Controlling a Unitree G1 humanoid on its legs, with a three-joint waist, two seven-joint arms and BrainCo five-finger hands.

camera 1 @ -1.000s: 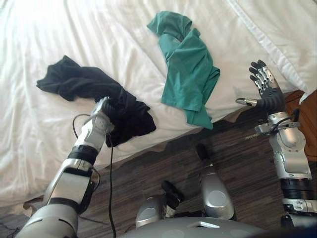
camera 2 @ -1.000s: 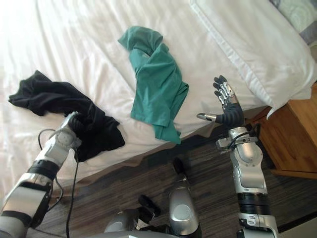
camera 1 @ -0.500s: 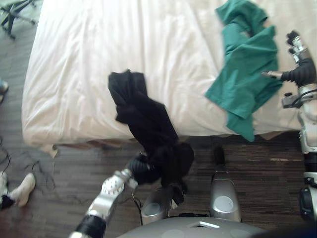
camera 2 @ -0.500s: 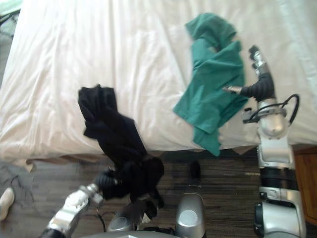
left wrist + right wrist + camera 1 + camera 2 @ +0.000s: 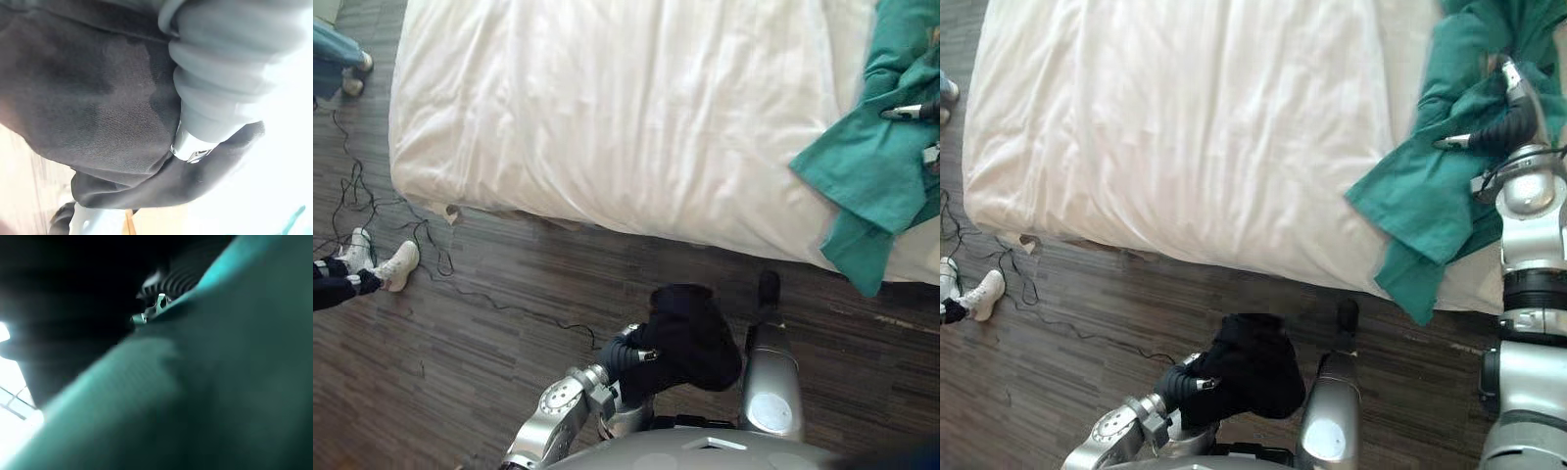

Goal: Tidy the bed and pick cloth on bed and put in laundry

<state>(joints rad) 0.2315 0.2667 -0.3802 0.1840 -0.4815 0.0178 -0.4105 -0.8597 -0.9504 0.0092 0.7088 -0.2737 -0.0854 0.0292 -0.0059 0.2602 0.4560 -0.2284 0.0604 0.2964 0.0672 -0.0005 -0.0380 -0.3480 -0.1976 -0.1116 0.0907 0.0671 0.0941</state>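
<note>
My left hand (image 5: pixel 625 354) is shut on a bunched black cloth (image 5: pixel 693 335), held low over the wooden floor in front of the bed. In the left wrist view the black cloth (image 5: pixel 98 103) wraps against the hand's ribbed cover (image 5: pixel 225 68). A green cloth (image 5: pixel 1430 196) lies on the white bed (image 5: pixel 607 117) at the right and hangs over its front edge. My right hand (image 5: pixel 1506 122) rests against the green cloth with thumb and fingers straight. The green cloth (image 5: pixel 205 396) lies close before the right wrist camera.
Dark wooden floor (image 5: pixel 489 343) runs along the bed's front edge. A person's white shoes (image 5: pixel 382 264) stand at the left by thin cables on the floor. Another person's blue trouser leg (image 5: pixel 333 54) shows at the top left.
The view has swung left. My left hand has pulled the black cloth fully off the bed and down over the floor. My right hand has come onto the green cloth.
</note>
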